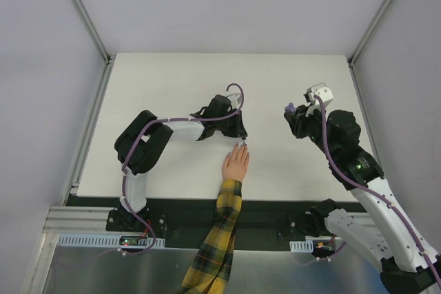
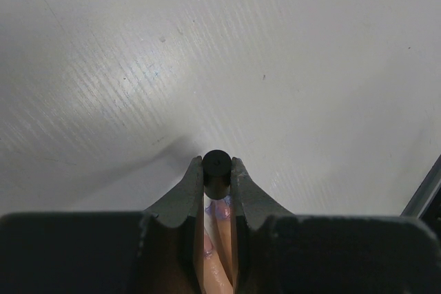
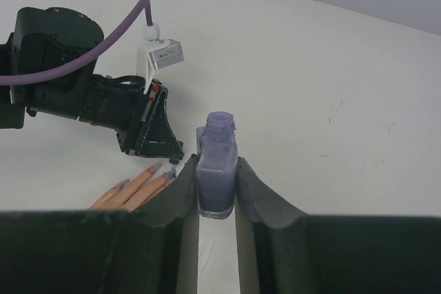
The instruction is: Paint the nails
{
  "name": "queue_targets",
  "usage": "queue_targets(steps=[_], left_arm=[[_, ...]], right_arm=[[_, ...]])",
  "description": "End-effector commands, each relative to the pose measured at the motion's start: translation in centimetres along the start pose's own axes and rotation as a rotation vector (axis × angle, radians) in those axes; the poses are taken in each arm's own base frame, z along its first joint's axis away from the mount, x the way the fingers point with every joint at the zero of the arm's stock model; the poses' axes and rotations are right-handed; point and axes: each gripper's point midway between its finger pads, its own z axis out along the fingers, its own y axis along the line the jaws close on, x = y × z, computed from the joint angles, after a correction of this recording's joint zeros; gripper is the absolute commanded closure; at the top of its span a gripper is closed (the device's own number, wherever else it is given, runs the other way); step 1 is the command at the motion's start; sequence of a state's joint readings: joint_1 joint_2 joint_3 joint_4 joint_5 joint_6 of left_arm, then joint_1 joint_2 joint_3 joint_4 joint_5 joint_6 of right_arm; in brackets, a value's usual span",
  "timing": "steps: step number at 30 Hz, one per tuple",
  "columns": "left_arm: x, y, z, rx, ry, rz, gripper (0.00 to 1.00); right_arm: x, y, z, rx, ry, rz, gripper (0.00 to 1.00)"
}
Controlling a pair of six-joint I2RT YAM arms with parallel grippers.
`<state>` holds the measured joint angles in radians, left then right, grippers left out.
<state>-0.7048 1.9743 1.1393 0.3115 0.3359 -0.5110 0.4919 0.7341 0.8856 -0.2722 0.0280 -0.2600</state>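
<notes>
A pale hand [image 1: 235, 165] in a yellow-and-dark plaid sleeve [image 1: 219, 232] lies flat on the white table [image 1: 172, 80], fingers pointing away. My left gripper [image 1: 245, 134] is shut on the black brush cap [image 2: 216, 170] and holds it right over the fingertips. The nails [image 2: 224, 209] below the cap show purple polish. They also show in the right wrist view [image 3: 154, 168]. My right gripper [image 1: 293, 113] is shut on the small purple bottle [image 3: 217, 166], which is uncapped and upright, to the right of the hand.
The left arm [image 1: 145, 144] stretches across the table's middle toward the hand. Grey walls with metal rails [image 1: 93, 111] enclose the table on the left, the right and the back. A dark strip [image 1: 227, 204] runs along the near edge.
</notes>
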Motion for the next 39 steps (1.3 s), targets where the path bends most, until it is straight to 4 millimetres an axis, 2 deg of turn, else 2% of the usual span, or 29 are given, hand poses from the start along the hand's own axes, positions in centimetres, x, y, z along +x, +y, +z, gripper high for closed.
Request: queue_targets(steps=[1,7,11,22,39], left_arm=[[-1.5,-1.5,-1.7,0.042,-0.043,0.013,1.0],[-1.7,-1.7,-1.9,0.047,-0.048,0.008,1.0],[-1.1,-1.2,-1.7,0.035,-0.035,-0.002,1.0],[-2.0,-1.5,-0.7,0.046,-0.042,0.012,1.0],[-2.1,-0.7,0.2,0.031,-0.036,0.021,1.0]], right_arm=[[-2.1,0.3,-0.3,-0.017,-0.082,0.02,1.0],[-2.2,0.3,-0.3,-0.017,-0.083,0.02,1.0],[-2.1,0.3,-0.4,-0.014,-0.083,0.022,1.0],[-2.0,0.2,-0.2,-0.009,-0.077,0.019,1.0],[-1.8,0.1,0.1,-0.008,-0.068,0.019,1.0]])
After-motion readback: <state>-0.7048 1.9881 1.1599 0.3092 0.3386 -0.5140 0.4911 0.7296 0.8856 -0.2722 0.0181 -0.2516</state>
